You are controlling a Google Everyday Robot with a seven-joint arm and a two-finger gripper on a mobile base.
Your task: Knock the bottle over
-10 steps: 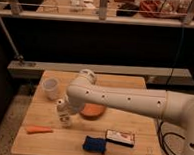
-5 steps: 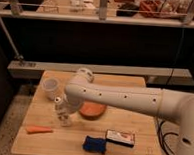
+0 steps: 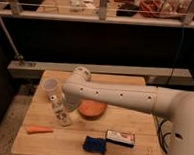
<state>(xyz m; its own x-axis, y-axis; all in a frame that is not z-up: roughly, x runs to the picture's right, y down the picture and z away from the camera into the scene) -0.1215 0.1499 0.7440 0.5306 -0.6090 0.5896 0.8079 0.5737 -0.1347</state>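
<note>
The bottle is a small pale leaning shape on the wooden table, near its left front. My gripper hangs down from the white arm, just right of the bottle and close against it. I cannot tell whether it touches the bottle. The arm hides the table behind the bottle. The wider translucent white cup stands behind the gripper at the table's left.
An orange carrot lies at the front left. A round orange-brown dish sits right of the bottle. A blue crumpled item and a white and dark packet lie at the front. A pale railing runs behind the table.
The arm's elbow and the gripper have shifted slightly left, towards the cup. The bottle now leans, with its top further left.
</note>
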